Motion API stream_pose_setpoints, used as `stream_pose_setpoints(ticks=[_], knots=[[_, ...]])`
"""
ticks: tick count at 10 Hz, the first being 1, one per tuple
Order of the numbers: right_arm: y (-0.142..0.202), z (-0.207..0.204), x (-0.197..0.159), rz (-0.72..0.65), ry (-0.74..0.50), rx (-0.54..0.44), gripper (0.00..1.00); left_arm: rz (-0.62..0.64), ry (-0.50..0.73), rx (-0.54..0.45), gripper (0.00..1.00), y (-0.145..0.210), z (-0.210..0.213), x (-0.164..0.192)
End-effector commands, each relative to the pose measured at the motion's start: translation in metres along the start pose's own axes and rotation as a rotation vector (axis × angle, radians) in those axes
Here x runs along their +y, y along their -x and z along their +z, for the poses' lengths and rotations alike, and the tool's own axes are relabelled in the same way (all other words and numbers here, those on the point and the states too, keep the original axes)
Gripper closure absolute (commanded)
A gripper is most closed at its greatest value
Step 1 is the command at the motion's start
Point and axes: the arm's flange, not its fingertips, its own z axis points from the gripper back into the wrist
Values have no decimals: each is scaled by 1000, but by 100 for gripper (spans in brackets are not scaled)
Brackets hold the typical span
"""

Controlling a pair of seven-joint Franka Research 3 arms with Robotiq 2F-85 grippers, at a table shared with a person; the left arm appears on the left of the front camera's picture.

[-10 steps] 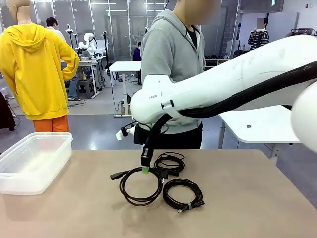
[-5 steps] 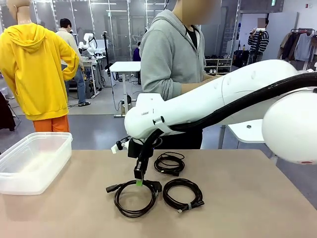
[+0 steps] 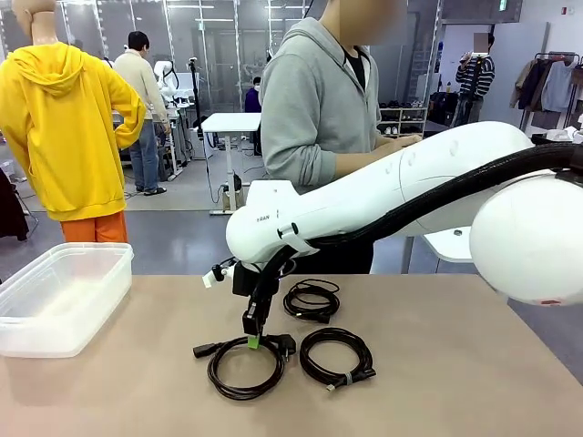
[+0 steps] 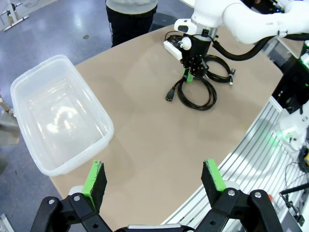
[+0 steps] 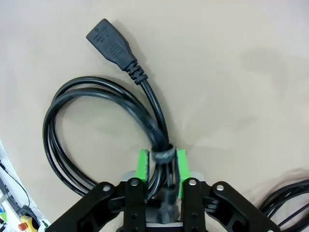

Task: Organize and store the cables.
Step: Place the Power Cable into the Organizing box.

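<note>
The cables are three black coils on the tan table (image 3: 455,382). The front left coil (image 3: 246,366) lies flat on the table, and my right gripper (image 3: 251,339) is shut on its far edge. In the right wrist view the green pads (image 5: 143,164) press both sides of the tied part of this cable (image 5: 155,113), whose plug (image 5: 108,41) points away. Two other coils lie to the right, one behind (image 3: 311,300) and one in front (image 3: 337,358). My left gripper (image 4: 154,179) hangs open high over the table's near left edge, holding nothing.
A clear plastic bin (image 3: 59,296) stands at the table's left end, seen from above as the bin (image 4: 91,96) with nothing in it. A person in a grey hoodie (image 3: 319,109) stands at the far side. Bare table lies between bin and coils.
My right arm has carried the front left coil down and slightly left; it hung tilted off the table a second ago and now lies flat.
</note>
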Motion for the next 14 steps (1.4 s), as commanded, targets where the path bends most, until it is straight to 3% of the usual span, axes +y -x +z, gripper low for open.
stream_pose_setpoints(ticks=[1, 2, 6, 10, 11, 14], knots=[[1, 7, 11, -8, 42, 24, 8, -8, 8, -6, 0, 0, 1, -1], [4, 12, 14, -1, 43, 14, 0, -8, 8, -6, 0, 0, 1, -1], [41, 52, 26, 27, 98, -43, 0, -59, 31, 21, 0, -8, 4, -5], [156, 114, 48, 99, 122, -160, 0, -151, 9, 156, 0, -5, 10, 0], [195, 128, 52, 101, 133, -201, 0, -119, -27, 197, 0, -109, -87, -79], [289, 136, 63, 97, 139, -260, 0, -187, -37, 233, 0, -137, -126, -98]])
